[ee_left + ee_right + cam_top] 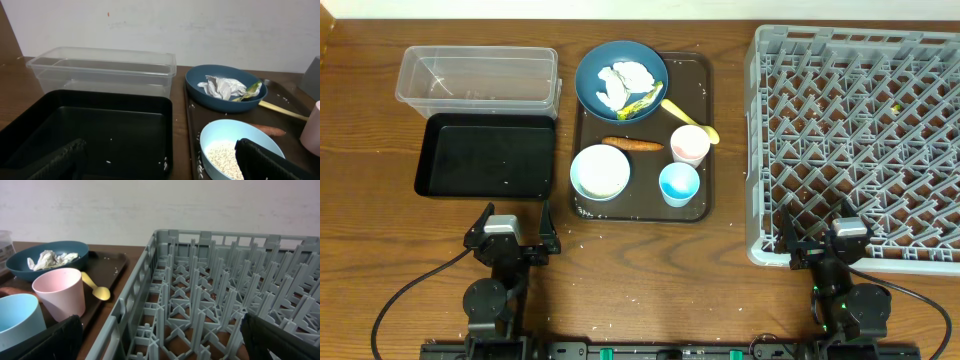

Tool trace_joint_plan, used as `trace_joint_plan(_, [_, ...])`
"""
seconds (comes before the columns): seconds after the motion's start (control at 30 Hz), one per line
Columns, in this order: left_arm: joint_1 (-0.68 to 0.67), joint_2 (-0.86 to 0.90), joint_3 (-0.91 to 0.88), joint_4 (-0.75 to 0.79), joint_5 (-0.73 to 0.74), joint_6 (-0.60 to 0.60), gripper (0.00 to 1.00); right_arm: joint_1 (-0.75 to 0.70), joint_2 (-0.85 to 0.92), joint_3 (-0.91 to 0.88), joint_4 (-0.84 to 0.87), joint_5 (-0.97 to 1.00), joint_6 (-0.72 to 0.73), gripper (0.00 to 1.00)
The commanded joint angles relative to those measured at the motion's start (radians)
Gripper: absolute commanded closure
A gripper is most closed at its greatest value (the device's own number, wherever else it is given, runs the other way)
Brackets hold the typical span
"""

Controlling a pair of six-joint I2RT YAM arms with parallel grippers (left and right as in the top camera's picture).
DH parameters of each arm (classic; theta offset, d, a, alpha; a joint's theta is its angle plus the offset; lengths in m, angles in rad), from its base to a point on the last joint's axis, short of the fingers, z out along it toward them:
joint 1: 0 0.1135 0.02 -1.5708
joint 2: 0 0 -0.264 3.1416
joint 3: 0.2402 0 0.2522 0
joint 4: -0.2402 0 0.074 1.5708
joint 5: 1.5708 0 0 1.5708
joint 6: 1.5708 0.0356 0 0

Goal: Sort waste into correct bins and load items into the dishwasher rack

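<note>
Starting w/ the waste makes sense, since nothing is held yet. Crumpled paper (623, 82) w/ yellow-green scrap (642, 100) sits on the dark blue plate (590, 72) at the far end of the brown serving tray (696, 80). Carrot stick (632, 144) lies on that tray just near-side of the plate. Rice (222, 155) is in the light blue bowl (574, 170).

Best 1st pick, imo, is the paper. Come down from above, pinch the high crumple & not the plate rim, and keep off the yellow spoon (688, 115) just beside it. Then carry left to the clear tub (480, 50) or black tray (485, 155); which bin takes what can't be told from here. Pink cup (689, 145) & small blue cup (679, 184) stand near the reach path, so lift high before swinging. Dishwasher rack (752, 150), far right, holds no dishes yet.

Pose: left arm (488, 295) sits raised at the near tabletop (380, 230) edge, wrist cam looking across black tray to tub. Left jaws are wide apart, nothing between them. Right arm (850, 305) sits likewise at the rack's near side, right jaws apart & also holding nothing.
</note>
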Motion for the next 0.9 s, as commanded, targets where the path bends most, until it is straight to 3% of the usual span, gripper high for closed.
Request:
trace_joint_plan(0.0, [-0.002, -0.012, -0.010, -0.042, -0.005, 0.006, 0.55, -0.003, -0.001, -0.002, -0.003, -0.007, 0.014, 0.01])
trace_joint_plan(0.07, [-0.002, -0.012, -0.010, -0.042, -0.005, 0.006, 0.62, -0.003, -0.001, -0.002, -0.003, -0.007, 0.014, 0.01])
trace_joint_plan(0.13, [-0.002, -0.012, -0.010, -0.042, -0.005, 0.006, 0.61, -0.003, -0.001, -0.002, -0.003, -0.006, 0.014, 0.01])
trace_joint_plan(0.2, [-0.002, -0.012, -0.010, -0.042, -0.005, 0.006, 0.22, -0.003, 0.000, -0.002, -0.003, -0.007, 0.014, 0.01])
trace_joint_plan(0.33, [-0.002, -0.012, -0.010, -0.041, -0.005, 0.006, 0.02, -0.003, -0.001, -0.002, -0.003, -0.006, 0.014, 0.01])
trace_joint_plan(0.87, [-0.002, -0.012, -0.010, -0.041, -0.005, 0.006, 0.01, -0.003, 0.000, -0.002, -0.003, -0.007, 0.014, 0.01])
